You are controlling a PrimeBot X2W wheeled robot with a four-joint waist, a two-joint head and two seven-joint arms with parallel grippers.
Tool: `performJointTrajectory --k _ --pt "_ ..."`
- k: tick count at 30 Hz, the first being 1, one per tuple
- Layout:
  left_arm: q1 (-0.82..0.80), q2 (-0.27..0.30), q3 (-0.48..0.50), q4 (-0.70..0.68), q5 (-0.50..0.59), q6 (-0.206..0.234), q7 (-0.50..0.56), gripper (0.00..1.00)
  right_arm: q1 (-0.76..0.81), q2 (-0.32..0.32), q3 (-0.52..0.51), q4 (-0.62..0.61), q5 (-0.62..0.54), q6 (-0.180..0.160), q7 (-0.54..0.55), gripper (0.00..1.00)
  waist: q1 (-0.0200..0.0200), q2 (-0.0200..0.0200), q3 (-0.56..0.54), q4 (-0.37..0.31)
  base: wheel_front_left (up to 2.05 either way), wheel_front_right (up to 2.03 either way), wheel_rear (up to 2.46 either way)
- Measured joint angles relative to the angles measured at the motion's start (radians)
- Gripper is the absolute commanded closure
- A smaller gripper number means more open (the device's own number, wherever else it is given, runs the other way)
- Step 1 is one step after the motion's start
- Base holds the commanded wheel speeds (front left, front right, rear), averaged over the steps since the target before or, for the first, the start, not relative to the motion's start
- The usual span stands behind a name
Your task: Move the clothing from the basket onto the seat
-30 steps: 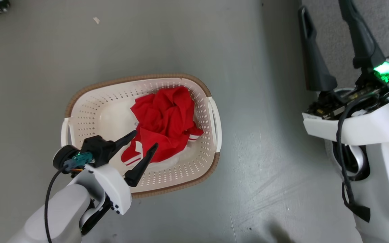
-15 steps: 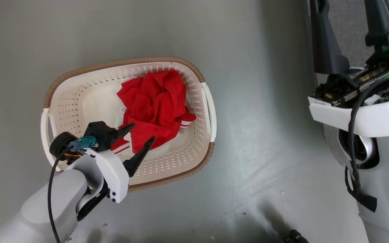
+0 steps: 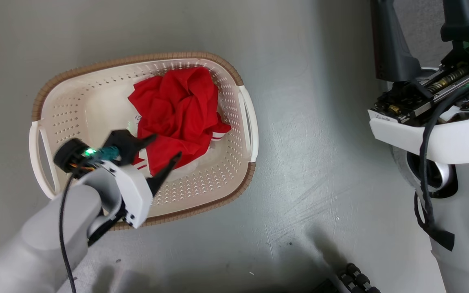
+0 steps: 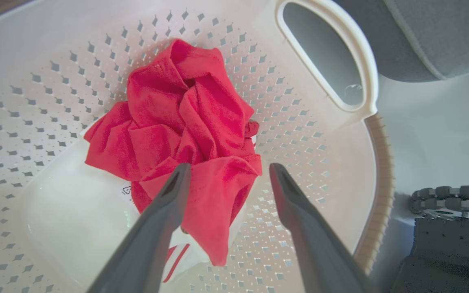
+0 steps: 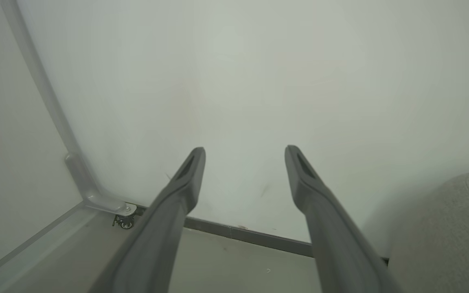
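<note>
Red clothing (image 4: 177,110) is sitting bunched in the basket (image 4: 320,154), I'm hovering my left gripper (image 4: 229,167) just over it, jaws spread wide, reckon dipping and pinching comes next.

1. The grey floor (image 3: 307,162) is smooth, with faint pale scuff marks.
2. A pale wall (image 5: 259,81) meets the floor at a grey baseboard (image 5: 259,239).
3. At the left of the right wrist view, a grey frame post (image 5: 77,175) stands near the wall, with a small caster (image 5: 125,221) under its foot.

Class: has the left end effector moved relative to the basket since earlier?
Yes. The left end effector has pushed further in over the basket, toward the clothing.
</note>
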Motion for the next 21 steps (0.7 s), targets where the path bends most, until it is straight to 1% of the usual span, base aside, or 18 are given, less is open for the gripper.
performJointTrajectory --k 7,12,15,21 --pt "-0.038 0.007 0.002 0.052 -0.009 0.0 0.0 0.0 0.0 0.0 0.006 0.0 -0.007 0.0 0.0 0.0 0.0 0.0 0.034 0.0 0.0 0.0 0.0" --pt "-0.062 0.018 -0.026 0.082 -0.003 0.0 0.017 0.0 -0.016 -0.001 0.007 0.0 -0.008 0.0 0.0 0.0 0.0 0.0 0.056 0.004 0.0 0.0 0.0" --pt "-0.063 0.013 -0.048 0.092 -0.005 0.0 0.035 0.0 -0.036 -0.001 0.007 0.0 -0.008 0.0 0.0 0.0 0.0 0.0 0.068 0.006 0.0 0.0 0.0" --pt "-0.077 -0.003 -0.071 0.095 -0.016 0.0 0.035 0.0 -0.041 -0.001 0.008 0.0 -0.008 0.0 0.0 0.0 0.0 0.0 0.084 0.008 0.0 0.0 0.0"
